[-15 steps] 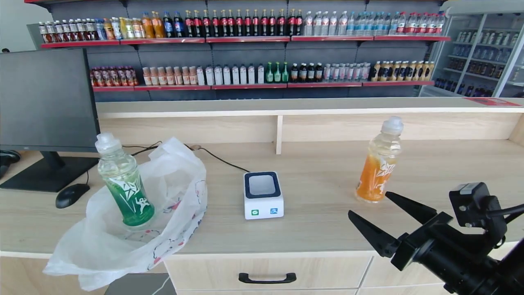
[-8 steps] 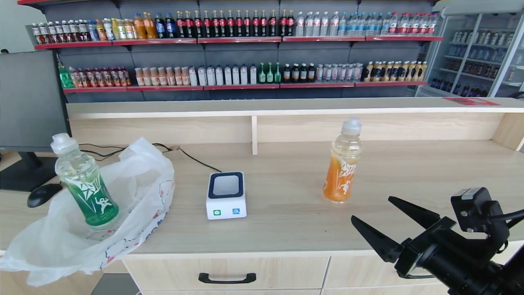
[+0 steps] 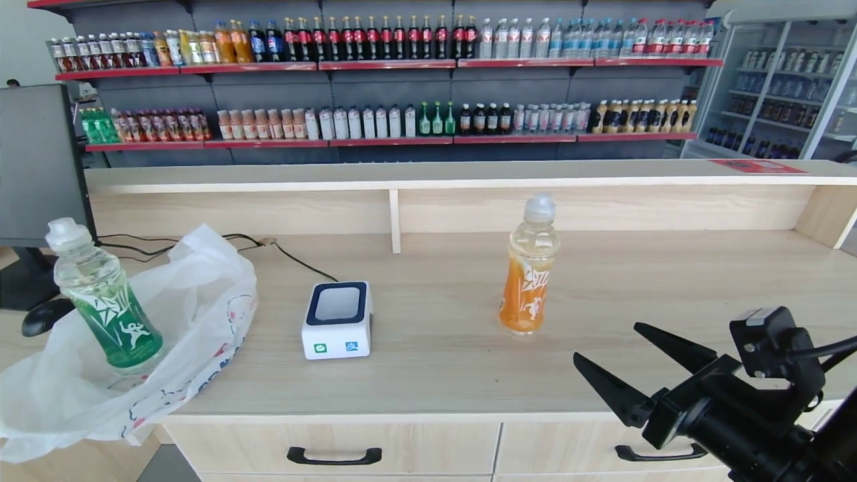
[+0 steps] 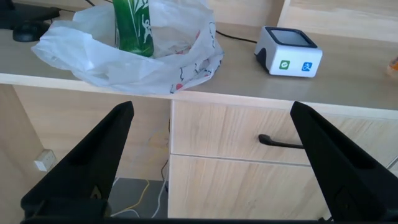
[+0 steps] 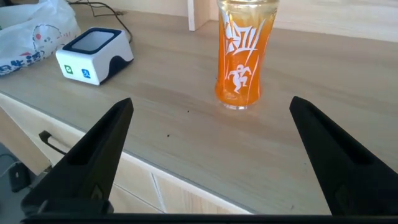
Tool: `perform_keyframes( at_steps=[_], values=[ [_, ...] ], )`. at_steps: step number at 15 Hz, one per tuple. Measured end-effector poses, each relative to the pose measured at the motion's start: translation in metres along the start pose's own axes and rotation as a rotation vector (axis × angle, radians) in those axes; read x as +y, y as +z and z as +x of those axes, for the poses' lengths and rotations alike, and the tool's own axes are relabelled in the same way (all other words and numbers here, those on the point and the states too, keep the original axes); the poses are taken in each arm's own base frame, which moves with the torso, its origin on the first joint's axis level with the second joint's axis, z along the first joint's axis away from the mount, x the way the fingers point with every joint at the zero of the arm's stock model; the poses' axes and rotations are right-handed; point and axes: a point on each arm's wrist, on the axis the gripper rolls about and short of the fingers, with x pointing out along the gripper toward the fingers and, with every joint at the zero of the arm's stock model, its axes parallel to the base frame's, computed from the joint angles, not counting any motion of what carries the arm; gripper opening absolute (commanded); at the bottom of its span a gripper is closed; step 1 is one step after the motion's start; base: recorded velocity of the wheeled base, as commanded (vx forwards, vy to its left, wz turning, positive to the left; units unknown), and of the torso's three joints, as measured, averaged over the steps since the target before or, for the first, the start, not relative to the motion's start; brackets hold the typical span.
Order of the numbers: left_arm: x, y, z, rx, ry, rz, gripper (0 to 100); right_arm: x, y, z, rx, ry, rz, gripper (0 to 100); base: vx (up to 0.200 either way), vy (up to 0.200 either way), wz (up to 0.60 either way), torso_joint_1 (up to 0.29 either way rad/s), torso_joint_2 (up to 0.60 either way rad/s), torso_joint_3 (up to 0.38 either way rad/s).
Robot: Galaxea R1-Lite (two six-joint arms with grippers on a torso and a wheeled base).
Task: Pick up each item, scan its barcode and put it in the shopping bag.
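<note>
1. Broadly, the wooden bench [image 3: 602, 281] carried every task item.
2. The white shopping bag [image 3: 201, 281] lay open at the bench's left end, partly draped over the front edge.
3. The right gripper [image 3: 605, 340] hung at the bench's front edge, jaws wide and empty, pointed toward the orange bottle [image 3: 525, 281].
4. The left gripper [image 4: 211, 106] sat low before the drawer fronts, jaws wide and empty.
5. The orange bottle stood upright on bare bench, right of the scanner [image 3: 336, 320], apart from both grippers.
6. The green bottle [image 3: 107, 308] stood upright inside the bag.
7. The scanner sat between the bag and the orange bottle, window facing up.
</note>
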Motion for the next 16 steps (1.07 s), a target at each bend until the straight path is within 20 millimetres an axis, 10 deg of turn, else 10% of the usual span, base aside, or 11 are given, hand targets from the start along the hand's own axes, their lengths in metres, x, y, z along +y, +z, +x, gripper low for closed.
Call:
perform_keyframes(
  at_steps=[16],
  values=[
    [0.000, 0.000, 0.000, -0.001, 0.000, 0.003, 100, -0.008, 0.002, 0.039, -0.024, -0.050, -0.040, 100, 0.025, 0.000, 0.00, 0.000, 0.00, 0.001]
  ],
)
